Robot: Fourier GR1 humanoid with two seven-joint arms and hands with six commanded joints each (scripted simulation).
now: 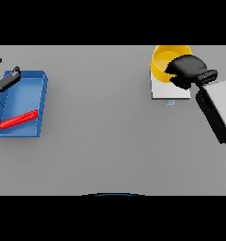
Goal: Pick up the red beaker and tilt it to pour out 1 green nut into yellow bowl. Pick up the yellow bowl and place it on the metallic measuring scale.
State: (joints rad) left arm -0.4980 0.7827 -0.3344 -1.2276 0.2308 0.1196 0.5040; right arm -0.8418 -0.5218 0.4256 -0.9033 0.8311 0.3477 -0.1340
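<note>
The yellow bowl [163, 59] sits at the far right of the grey bench [105, 141], over the back part of the pale measuring scale [167, 90], and seems to rest on it. The right hand [188, 69] reaches in from the right with its dark fingers curled over the bowl's near rim, so it looks closed on that rim. The bowl reads as a stiff, light, thin-walled thing with a smooth surface; a pinch on the rim should carry it, though it may slip or tip if squeezed unevenly, so it is best kept level. Whether a green nut lies inside cannot be seen. At the far left a blue tray [25, 80] holds a long red thing [18, 119] lying flat, perhaps the red beaker on its side. The left hand [5, 80] hovers at the tray's far left corner, fingers loosely spread, holding nothing
</note>
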